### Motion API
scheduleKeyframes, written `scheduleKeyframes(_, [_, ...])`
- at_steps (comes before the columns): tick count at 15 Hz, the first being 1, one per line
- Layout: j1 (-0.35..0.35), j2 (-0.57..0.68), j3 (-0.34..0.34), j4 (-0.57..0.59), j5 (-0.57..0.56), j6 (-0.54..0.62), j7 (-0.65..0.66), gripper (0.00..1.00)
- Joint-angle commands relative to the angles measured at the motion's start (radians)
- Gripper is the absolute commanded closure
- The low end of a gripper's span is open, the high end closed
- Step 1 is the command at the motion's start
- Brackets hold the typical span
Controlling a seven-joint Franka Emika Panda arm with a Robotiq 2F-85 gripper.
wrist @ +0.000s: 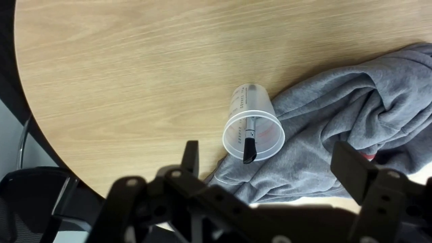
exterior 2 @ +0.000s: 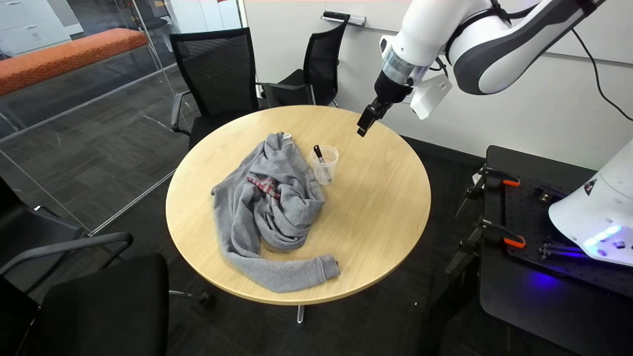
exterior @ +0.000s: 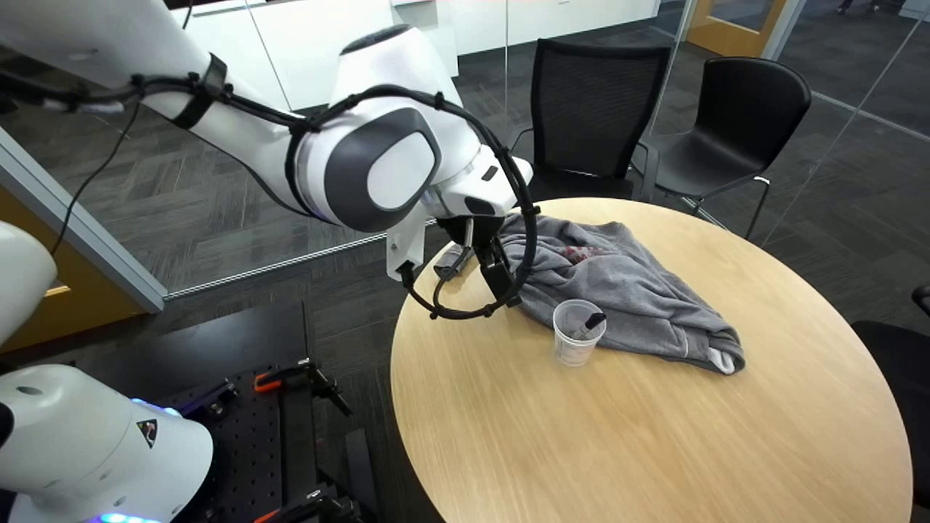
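- The gripper [wrist: 266,155] is released, its 2 black fingers [wrist: 352,172] spread wide, and it hangs in the air above the round wood-topped table [exterior 2: 376,207].
- Nearest to it is a translucent plastic cup [wrist: 265,104] with printed markings, standing upright on the table; gripper and cup are apart. In the wrist view, the cup shows beyond the gap between the fingers.
- Inside the cup, 1 black-capped marker [wrist: 250,138] with a gray barrel stands tilted, its cap reaching the rim.
- A gray sweatshirt [exterior 2: 284,217] lies crumpled just beside the cup; whether the 2 touch is hard to tell. In an exterior view, 1 sleeve [exterior 2: 296,272] stretches along the table and ends in a cuff, and a red-and-white patterned patch [exterior 2: 266,185] shows among the folds.
- In an exterior view, a mesh-backed office chair [exterior: 596,109] and a black shell chair [exterior: 752,102] stand past the table.
- The arm's white base [exterior: 94,443] sits on a black stand [exterior 2: 509,301], which carries 2 orange-tipped clamps [exterior 2: 515,242].
- An orange bench [exterior 2: 74,59] shows in the background.
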Motion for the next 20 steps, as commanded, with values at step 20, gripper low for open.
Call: scheduleKeyframes(20, [0.360, 0.378, -0.370, 0.408, 0.181, -0.173, -0.132, 0.00])
